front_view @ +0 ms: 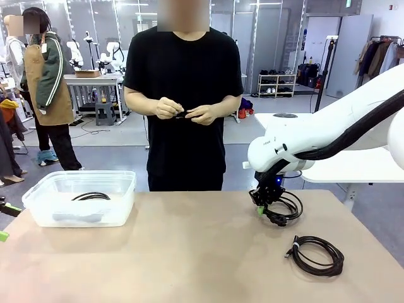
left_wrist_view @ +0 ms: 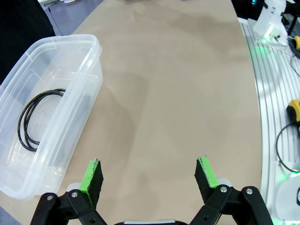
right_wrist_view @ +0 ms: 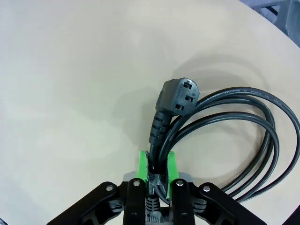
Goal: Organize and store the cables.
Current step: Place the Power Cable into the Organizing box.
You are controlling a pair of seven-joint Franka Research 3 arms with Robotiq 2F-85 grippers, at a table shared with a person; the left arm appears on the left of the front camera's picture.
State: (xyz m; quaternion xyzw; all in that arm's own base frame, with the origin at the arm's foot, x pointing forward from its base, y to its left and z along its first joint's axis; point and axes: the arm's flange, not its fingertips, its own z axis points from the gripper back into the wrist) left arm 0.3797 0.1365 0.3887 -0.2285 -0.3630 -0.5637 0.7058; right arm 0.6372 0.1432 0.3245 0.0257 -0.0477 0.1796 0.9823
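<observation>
Right claw [right_wrist_view: 158, 160] tight around coiled cable [right_wrist_view: 179, 97]

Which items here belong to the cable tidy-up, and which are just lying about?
Job:
- power cable, clamped in right pincer
- coiled cable, loose on table
- stored cable in clear bin
- left pincer, open

Lying about:
- white side table
- shoe rack
- yellow item beside the table

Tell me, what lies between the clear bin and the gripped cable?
Nothing: the front view shows bare table between the bin and the cable.
</observation>
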